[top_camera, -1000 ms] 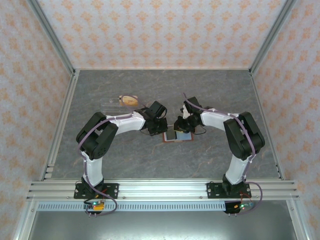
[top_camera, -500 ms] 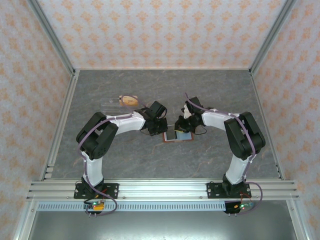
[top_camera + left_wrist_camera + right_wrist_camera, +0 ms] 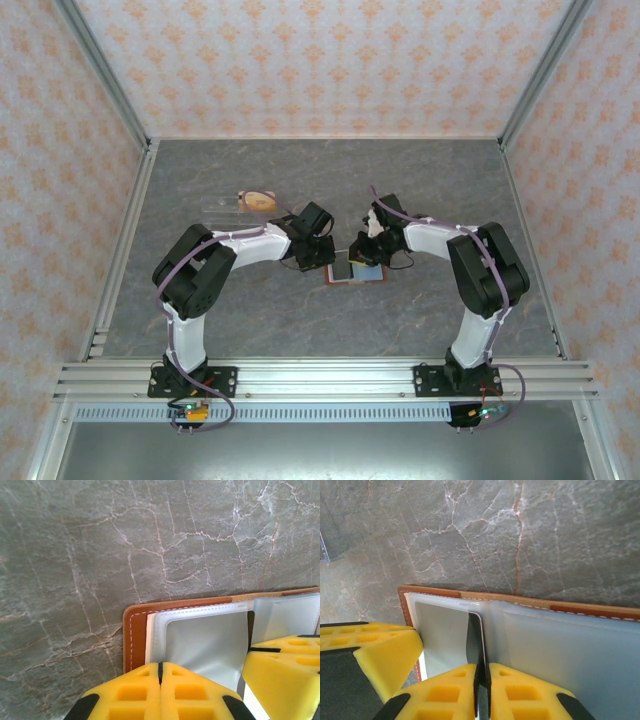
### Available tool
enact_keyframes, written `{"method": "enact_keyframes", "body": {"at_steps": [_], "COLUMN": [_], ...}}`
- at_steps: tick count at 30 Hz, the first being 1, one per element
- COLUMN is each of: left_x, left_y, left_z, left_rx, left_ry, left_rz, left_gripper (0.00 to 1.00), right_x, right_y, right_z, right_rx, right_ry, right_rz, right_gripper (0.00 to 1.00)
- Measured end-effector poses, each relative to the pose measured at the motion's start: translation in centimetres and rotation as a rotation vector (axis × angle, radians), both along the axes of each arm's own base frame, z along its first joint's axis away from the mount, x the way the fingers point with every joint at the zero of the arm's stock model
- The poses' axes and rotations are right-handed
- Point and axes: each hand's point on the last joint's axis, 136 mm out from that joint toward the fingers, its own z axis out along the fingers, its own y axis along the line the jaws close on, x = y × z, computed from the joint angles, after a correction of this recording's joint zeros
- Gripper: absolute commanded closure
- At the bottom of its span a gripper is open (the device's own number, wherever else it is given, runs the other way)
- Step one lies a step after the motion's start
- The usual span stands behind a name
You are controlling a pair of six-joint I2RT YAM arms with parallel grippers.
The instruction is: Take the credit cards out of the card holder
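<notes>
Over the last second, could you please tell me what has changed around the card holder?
The right gripper closed the last bit onto a credit card standing out of the card holder, and its wrist stayed where it was. The left gripper stayed shut at the holder's left end. The holder and the tan card at the back left did not move.

Table (image 3: 100, 555): grey stone look, pale and rust-coloured veins, smooth, matt with faint sheen. Card holder (image 3: 134, 635): red-brown leather look, smooth, white stitching along border. Its pockets (image 3: 210, 645): pale translucent plastic, smooth, slightly glossy. My left gripper (image 3: 160, 672) and my right gripper (image 3: 482, 677): yellow foam-like pads, matt, square recesses moulded in. Card (image 3: 479, 640): thin plastic, smooth, light-catching edge. Frame rails (image 3: 330, 378): bare silvery metal, ribbed.
</notes>
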Motion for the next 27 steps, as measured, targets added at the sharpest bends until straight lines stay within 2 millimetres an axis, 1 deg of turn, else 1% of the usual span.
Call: {"method": "enact_keyframes", "body": {"at_steps": [6,12,14,16,21,23,27], "left_x": [0.0,0.0,0.0,0.1,0.3,0.3,0.4], "left_y": [0.0,0.0,0.1,0.1,0.1,0.1,0.2], "left_z": [0.0,0.0,0.0,0.0,0.4,0.5,0.7], "left_rx": [0.000,0.001,0.002,0.004,0.020,0.026,0.038], "left_ry": [0.000,-0.001,0.000,-0.001,-0.012,-0.016,-0.022], "left_rz": [0.000,0.001,0.001,0.002,-0.010,-0.019,-0.033], "left_gripper": [0.98,0.97,0.97,0.95,0.85,0.83,0.83], "right_x": [0.0,0.1,0.1,0.0,-0.2,-0.2,-0.3], "right_y": [0.2,0.3,0.2,0.2,0.0,-0.2,-0.8], "right_z": [0.1,0.1,0.0,0.0,0.4,0.6,0.9], "right_rx": [0.022,0.035,0.035,0.035,0.024,0.010,-0.018], "right_ry": [0.005,0.006,0.004,0.003,-0.015,-0.028,-0.051], "right_rz": [0.005,0.000,0.000,-0.001,-0.005,-0.008,-0.022], "right_gripper": [0.87,0.98,1.00,1.00,1.00,1.00,1.00]}}
